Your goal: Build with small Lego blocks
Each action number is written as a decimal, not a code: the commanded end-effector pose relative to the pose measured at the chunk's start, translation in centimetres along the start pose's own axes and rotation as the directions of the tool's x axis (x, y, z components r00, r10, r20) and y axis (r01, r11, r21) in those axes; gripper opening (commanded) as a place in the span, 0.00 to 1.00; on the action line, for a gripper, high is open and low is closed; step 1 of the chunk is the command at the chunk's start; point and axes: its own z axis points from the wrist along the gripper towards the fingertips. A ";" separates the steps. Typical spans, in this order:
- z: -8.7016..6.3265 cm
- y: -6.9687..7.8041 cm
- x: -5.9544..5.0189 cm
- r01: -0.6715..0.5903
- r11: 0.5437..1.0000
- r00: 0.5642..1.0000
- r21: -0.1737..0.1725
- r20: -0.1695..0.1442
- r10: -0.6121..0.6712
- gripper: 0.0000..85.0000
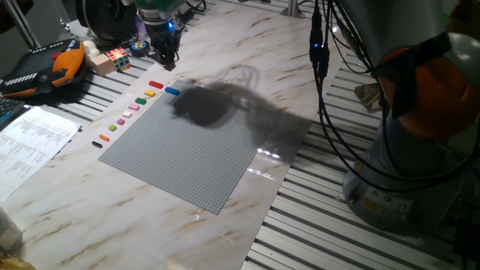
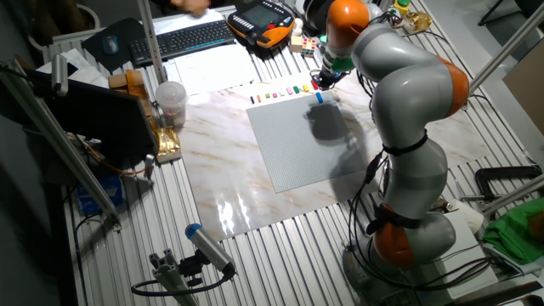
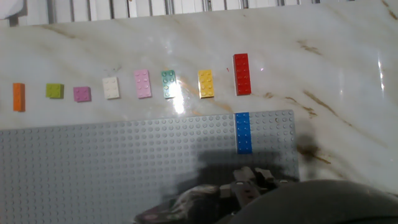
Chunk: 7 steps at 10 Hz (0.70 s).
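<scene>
**Blue brick on plate, gripper hung over the row**

The blue brick (image 3: 244,132) sat on the grey baseplate (image 3: 124,155), at its edge near the plate corner, long axis square to that edge. Whether it was pressed fully home, you couldn't tell. The rest of the small Lego blocks lay loose on the marble in a line just off that plate edge, toward the cluttered end of the tabletop: red (image 3: 242,74) directly opposite the blue, then yellow (image 3: 206,83), green (image 3: 168,84), pink (image 3: 142,83), white (image 3: 111,88), purple (image 3: 82,94), lime (image 3: 55,91), orange (image 3: 19,97). A black one (image 1: 97,143) showed only in the two fixed views.

The gripper (image 1: 165,54) hovered above the red end of the row, clear of the table, nothing visibly in it. Finger spacing: cannot tell, too dark and small.

Risks, my read:
- Bricks were near each other; a descent slightly off centre could nudge the yellow while going for red.
- Loose bricks on slick marble could slide or rotate if one finger touched first.
- Glare on the marble around green might throw off detection.
</scene>
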 end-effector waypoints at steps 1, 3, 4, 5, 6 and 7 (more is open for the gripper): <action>-0.2 0.2 0.2 0.001 1.000 1.000 0.003 0.003 -0.001 0.01; -0.3 0.1 0.4 0.015 1.000 1.000 0.005 0.009 -0.015 0.01; -0.4 0.1 0.4 0.016 1.000 1.000 -0.007 0.006 -0.016 0.01; -0.4 0.1 0.5 0.022 1.000 1.000 -0.011 0.002 -0.022 0.01; -0.4 0.1 0.5 0.028 1.000 1.000 -0.011 0.001 -0.028 0.01; -0.5 0.1 0.6 0.029 0.999 1.000 -0.014 -0.004 -0.029 0.01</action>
